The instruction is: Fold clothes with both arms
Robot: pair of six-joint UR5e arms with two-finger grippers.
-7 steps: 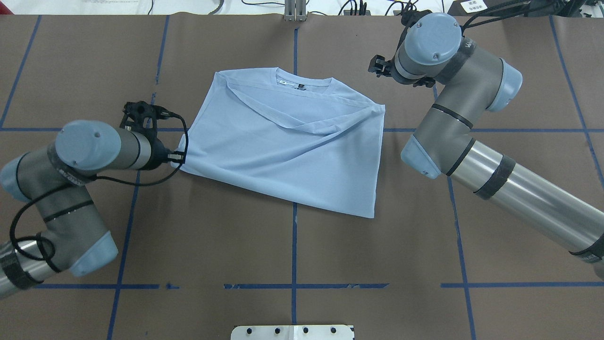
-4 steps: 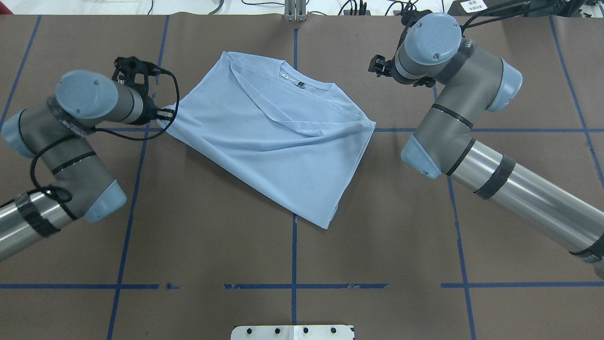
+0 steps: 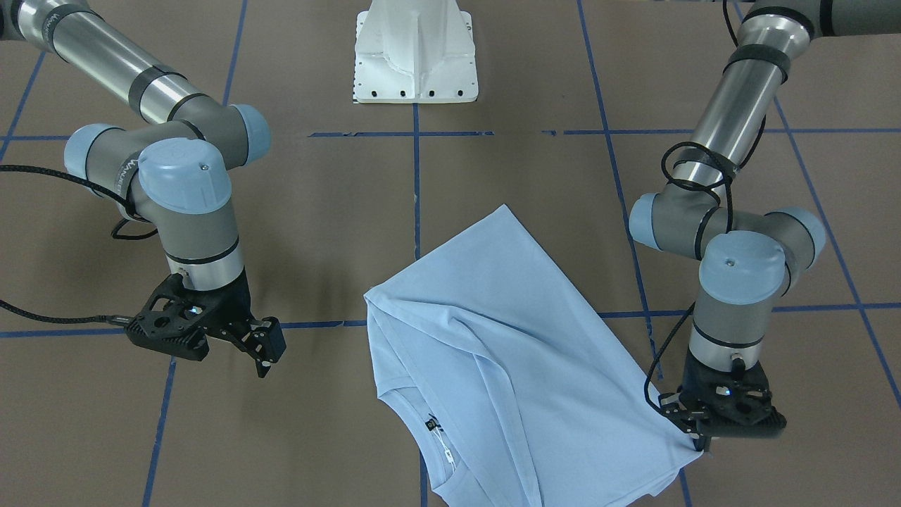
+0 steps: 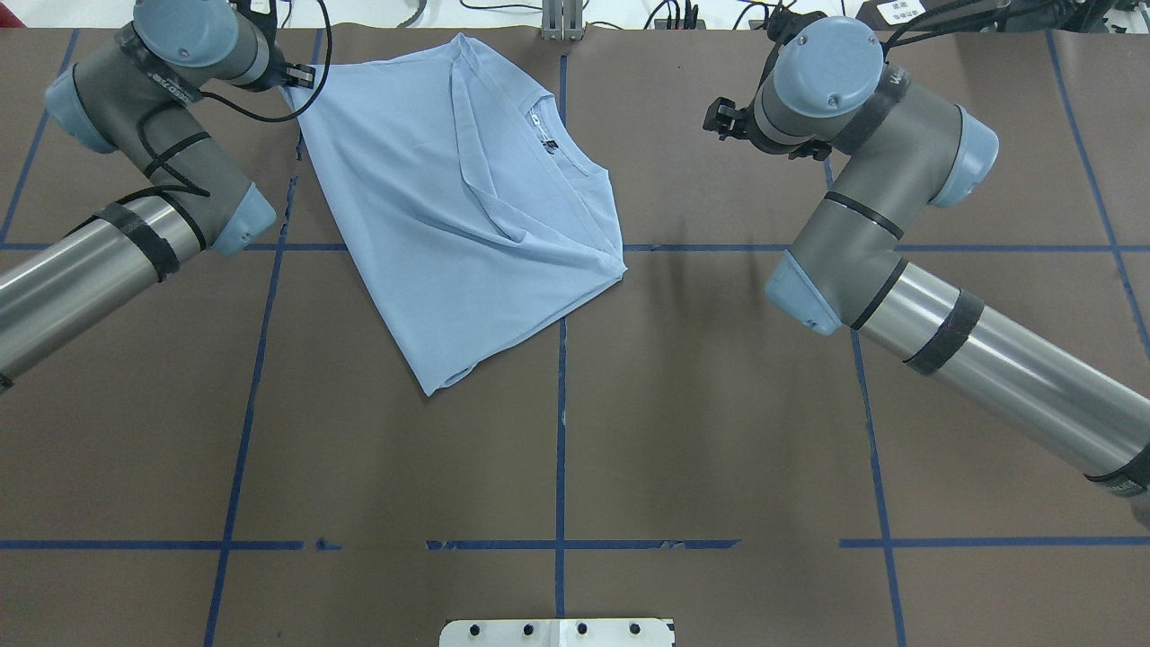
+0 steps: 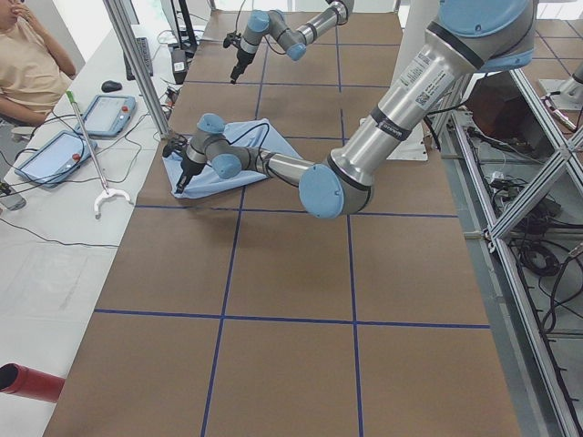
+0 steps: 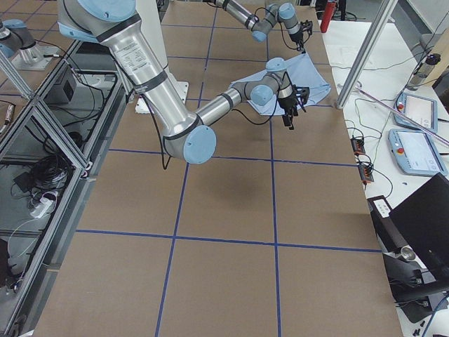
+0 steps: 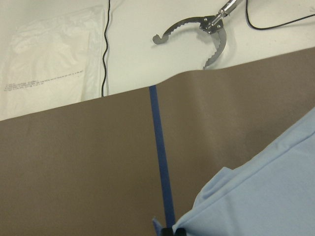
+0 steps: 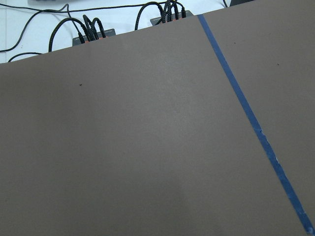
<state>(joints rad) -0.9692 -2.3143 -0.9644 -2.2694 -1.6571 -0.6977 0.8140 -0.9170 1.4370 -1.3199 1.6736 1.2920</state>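
The pale light-blue T-shirt [image 4: 467, 198] lies folded on the brown table, its long axis slanting from the far left corner toward the middle. Its collar and dark neck label [image 4: 550, 142] face up. My left gripper [image 3: 700, 440] is shut on the shirt's corner near the table's far edge. The left wrist view shows that corner [image 7: 266, 196] pinched at the bottom of the frame. My right gripper [image 3: 266, 352] hangs open and empty above bare table, well to the side of the shirt. The chest print is hidden.
The white pedestal base [image 3: 415, 56] stands at the robot's side of the table. Blue tape lines [image 4: 561, 377] grid the brown surface. Beyond the far edge lie a metal claw tool [image 7: 206, 29], cables and a plastic bag [image 7: 49, 54]. An operator [image 5: 27, 64] sits there.
My left arm has swung toward the far edge with the shirt's corner in its grip, dragging and turning the shirt to the left. The right arm has not moved.
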